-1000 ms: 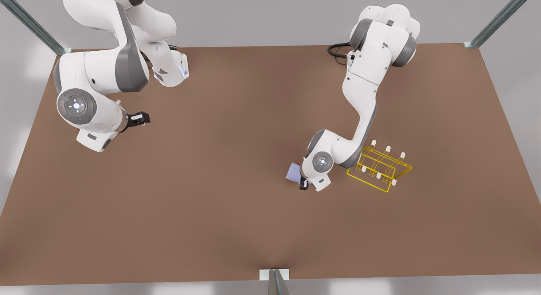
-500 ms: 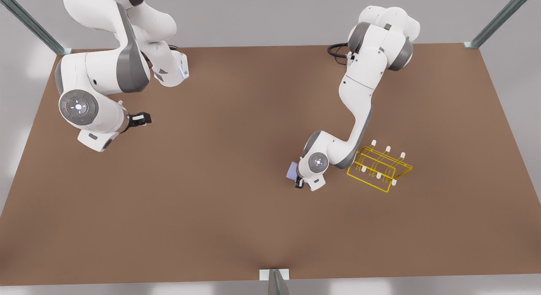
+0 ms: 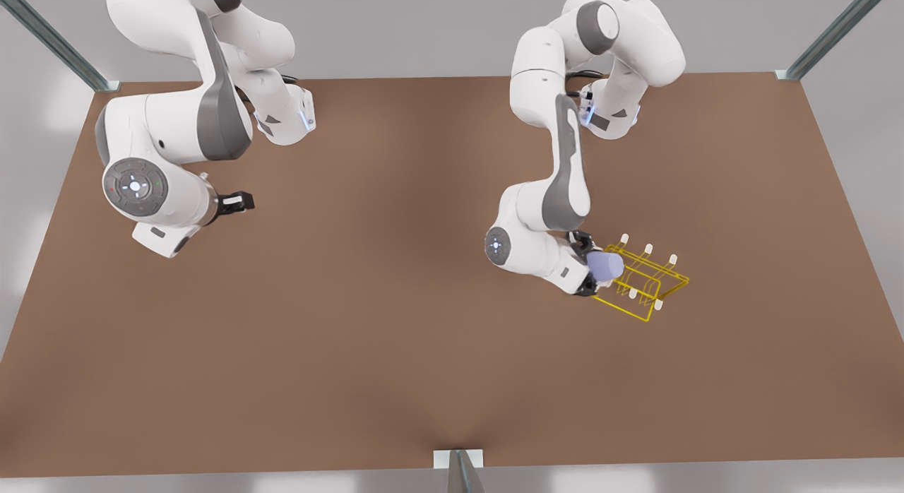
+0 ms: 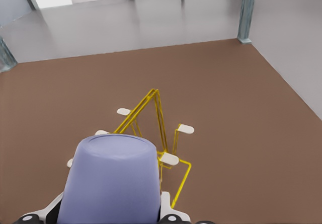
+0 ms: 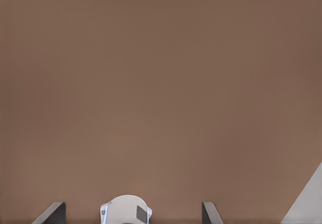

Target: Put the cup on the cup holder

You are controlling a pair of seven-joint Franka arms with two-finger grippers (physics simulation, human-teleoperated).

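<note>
Placement step is in hand: the cup (image 3: 606,265) is being carried by the left end effector (image 3: 587,265), clenched on it sideways, at the end of the cup holder (image 3: 646,284) toward the front view's left, over the first pegs and apparently not yet seated. The holder is standing on the counter (image 3: 353,337). In the left wrist view the cup (image 4: 111,181) is being seen closed end away from the camera, gripped between the fingers (image 4: 166,215), with the holder (image 4: 156,128) and a white-tipped peg (image 4: 169,159) just beside and beyond it. Judged next: the cup's open mouth is to be lined up over one peg, slid on, then released; a tip catching the rim is the risk. Peg spacing beside the cup is being given by the left wrist view, overall layout by the front view. The right end effector (image 3: 236,201) is waiting well apart over bare counter, its fingertips (image 5: 53,213) apart and grasping nothing.
</note>
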